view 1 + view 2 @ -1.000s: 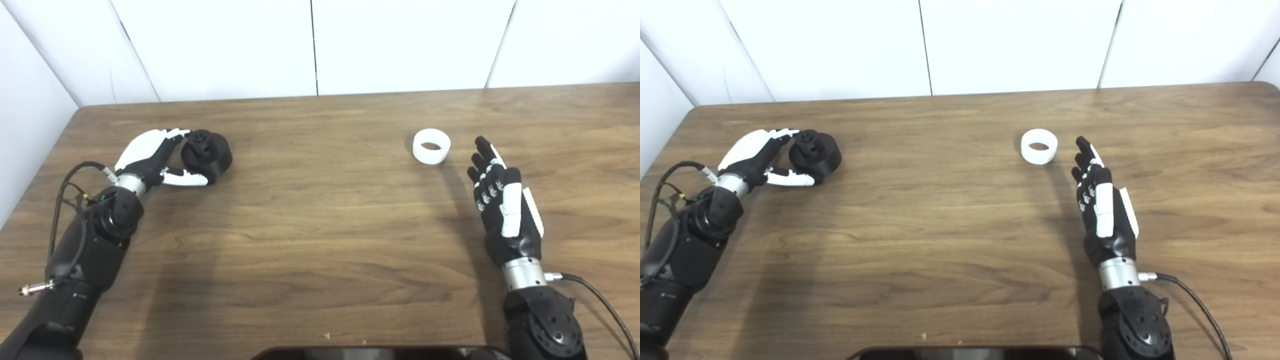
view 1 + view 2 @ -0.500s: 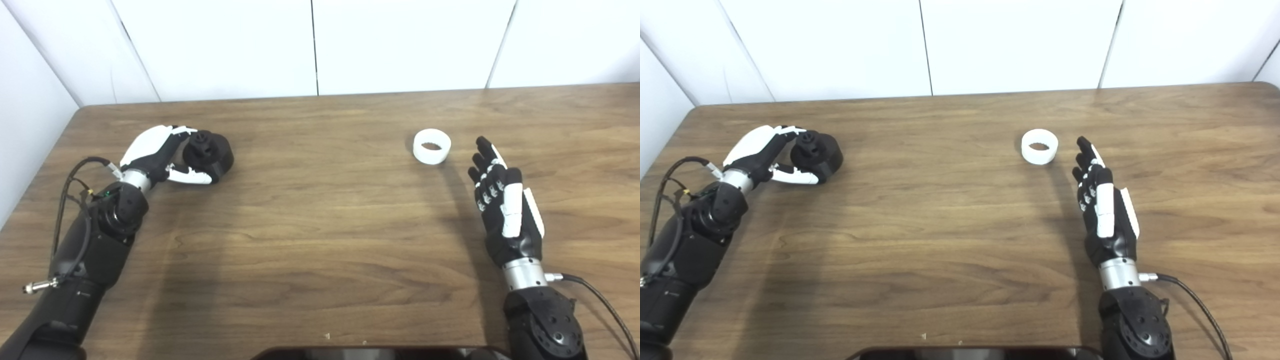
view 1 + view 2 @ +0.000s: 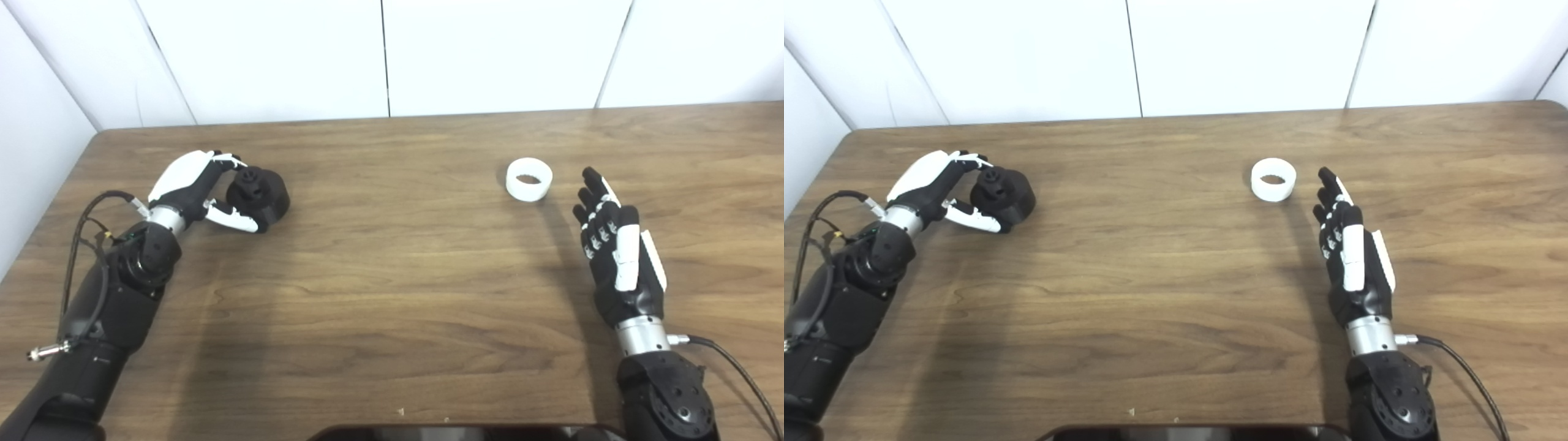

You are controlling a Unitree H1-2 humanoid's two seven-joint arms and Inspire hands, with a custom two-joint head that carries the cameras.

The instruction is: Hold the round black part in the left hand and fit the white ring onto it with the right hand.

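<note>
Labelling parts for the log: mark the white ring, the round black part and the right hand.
white ring (image 3: 529, 187), left eye view, front outer wall.
round black part (image 3: 263, 196), left eye view, top face.
right hand (image 3: 1350, 263), right eye view, palm side.

1 round black part (image 3: 260, 190), 1 white ring (image 3: 529, 179), 2 hands — left hand (image 3: 195, 188), right hand (image 3: 617, 256), 1 table (image 3: 398, 257)
</note>
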